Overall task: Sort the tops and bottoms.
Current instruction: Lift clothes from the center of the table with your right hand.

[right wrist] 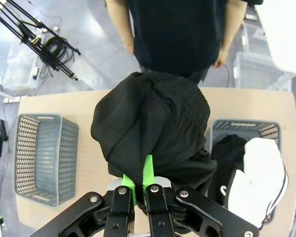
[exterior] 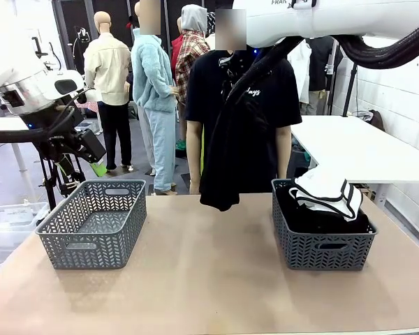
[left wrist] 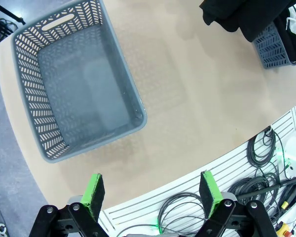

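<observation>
While your right gripper [right wrist: 138,185] is pinching the black garment [exterior: 227,150], hanging over the table's middle between both baskets, carry it high above the empty left basket [exterior: 94,223] rim; your left gripper [left wrist: 153,195] is waiting spread.

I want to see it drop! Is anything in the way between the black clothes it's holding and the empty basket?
Nothing visible is. The right pincer holds the black garment above the bare table, and the empty basket sits open to the left with nothing between them.
</observation>
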Motion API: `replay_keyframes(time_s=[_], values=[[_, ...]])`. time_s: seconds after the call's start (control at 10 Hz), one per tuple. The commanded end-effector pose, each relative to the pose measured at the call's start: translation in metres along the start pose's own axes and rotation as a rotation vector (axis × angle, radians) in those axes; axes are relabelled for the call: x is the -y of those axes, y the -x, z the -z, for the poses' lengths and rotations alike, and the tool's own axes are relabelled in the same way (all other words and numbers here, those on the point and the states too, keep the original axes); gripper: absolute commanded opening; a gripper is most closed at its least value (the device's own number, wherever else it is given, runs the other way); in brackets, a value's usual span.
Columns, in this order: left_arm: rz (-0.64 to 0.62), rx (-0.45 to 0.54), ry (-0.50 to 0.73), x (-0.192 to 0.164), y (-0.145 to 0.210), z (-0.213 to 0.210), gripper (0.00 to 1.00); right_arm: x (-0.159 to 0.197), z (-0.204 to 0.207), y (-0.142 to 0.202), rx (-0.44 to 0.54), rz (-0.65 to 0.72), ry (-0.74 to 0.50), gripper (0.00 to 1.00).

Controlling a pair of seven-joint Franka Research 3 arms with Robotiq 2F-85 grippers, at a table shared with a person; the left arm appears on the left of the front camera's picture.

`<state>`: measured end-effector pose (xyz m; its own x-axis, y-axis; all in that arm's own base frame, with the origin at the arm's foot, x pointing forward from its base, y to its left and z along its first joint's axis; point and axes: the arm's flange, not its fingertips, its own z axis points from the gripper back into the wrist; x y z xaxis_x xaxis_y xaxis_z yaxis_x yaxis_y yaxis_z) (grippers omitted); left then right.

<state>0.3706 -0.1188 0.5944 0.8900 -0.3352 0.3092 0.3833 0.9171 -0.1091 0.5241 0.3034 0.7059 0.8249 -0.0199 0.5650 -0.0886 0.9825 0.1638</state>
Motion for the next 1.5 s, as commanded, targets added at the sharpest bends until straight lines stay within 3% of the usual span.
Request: replay_keyframes(time_s=[0.0,1.4], values=[[0.011,0.001,0.008,-0.0032,0.0010,-0.0004,1.00,0.0009,-0.0020,-0.0008,0.005,0.005,0.000,0.00],[0.011,0.001,0.008,-0.0032,0.0010,-0.0004,1.00,0.0009,-0.0020,-0.0008,0.005,0.005,0.000,0.00]])
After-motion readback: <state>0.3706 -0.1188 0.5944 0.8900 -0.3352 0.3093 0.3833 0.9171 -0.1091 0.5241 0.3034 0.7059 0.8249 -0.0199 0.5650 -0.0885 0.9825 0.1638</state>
